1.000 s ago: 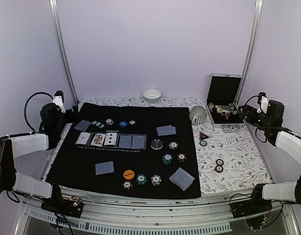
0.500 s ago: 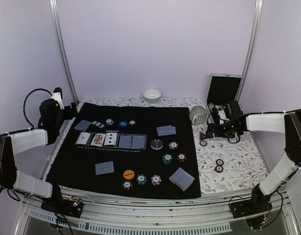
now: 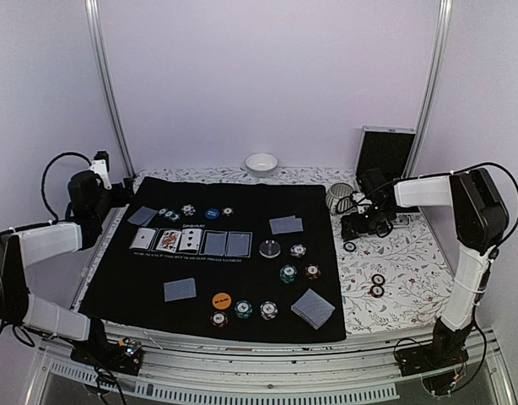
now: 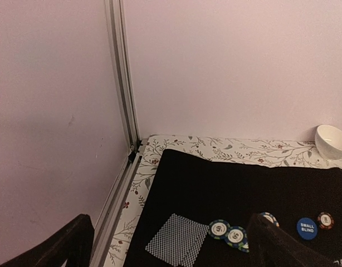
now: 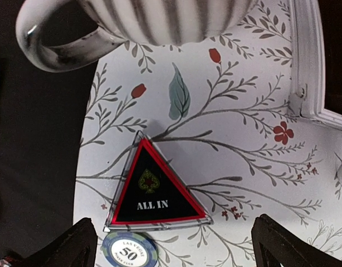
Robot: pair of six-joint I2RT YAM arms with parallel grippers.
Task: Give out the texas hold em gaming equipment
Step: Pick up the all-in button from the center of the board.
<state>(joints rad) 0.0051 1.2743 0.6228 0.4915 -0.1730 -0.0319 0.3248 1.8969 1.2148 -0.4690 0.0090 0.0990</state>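
From above, the right gripper (image 3: 358, 226) hangs low beside the mug (image 3: 341, 197). The left gripper (image 4: 171, 236) is apart, empty, near cards (image 4: 176, 240). At the right wrist, jaws stand apart around the marker (image 5: 156, 186), which lies flat; closing should be centred, avoiding the chip (image 5: 130, 251) just beside.

The table (image 3: 411, 253) is seen whole from high over its near edge. The left wrist view is aimed almost level at the far-left corner — bowl (image 4: 332, 142) shared with the overhead; the right is pointed down, close over the marker (image 5: 154, 192).
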